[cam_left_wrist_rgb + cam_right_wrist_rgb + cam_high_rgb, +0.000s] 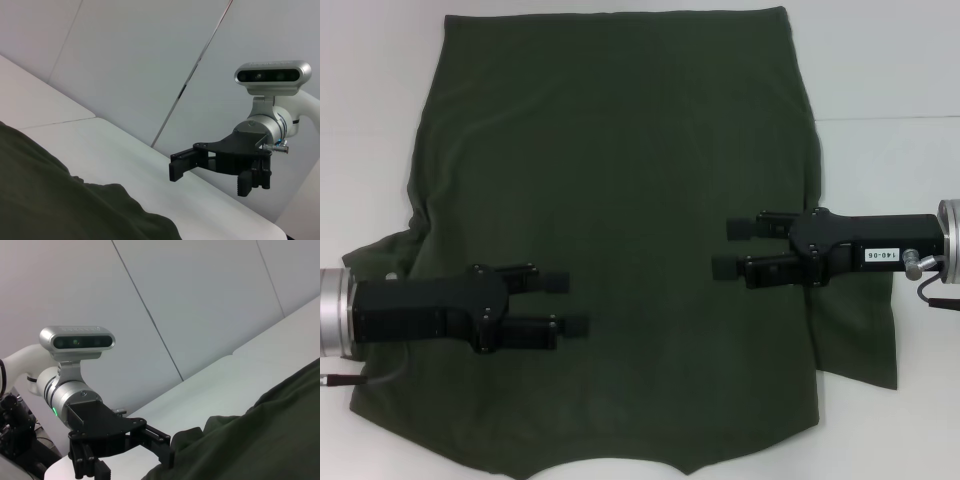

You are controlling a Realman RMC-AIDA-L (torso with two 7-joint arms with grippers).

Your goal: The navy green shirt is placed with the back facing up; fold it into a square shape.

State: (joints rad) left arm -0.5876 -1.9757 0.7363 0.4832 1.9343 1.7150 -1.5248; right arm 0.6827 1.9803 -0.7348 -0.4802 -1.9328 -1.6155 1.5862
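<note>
While both arms hover with nothing in hand, the navy green shirt (620, 230) lies spread flat across the white table (890, 70), its collar edge nearest the robot and its hem farthest away. Over the shirt's near-left part, the left gripper (568, 304) points inward, jaws parted and empty; a bunched sleeve pokes out beside that arm. A little farther up, over the shirt's right edge, the right gripper (732, 247) mirrors it, likewise spread and holding nothing. The fold seems barely begun, apart from a flap lying out past the shirt's right side. To do it well, each gripper would probably need to drop to an outer edge of the shirt, pinch a single layer cleanly, and carry it toward the shirt's centre line evenly so no wrinkles get trapped. Beyond the shirt, the tabletop runs pale and seamed, and the wrist views show plain grey wall panels (150, 60) behind it.
</note>
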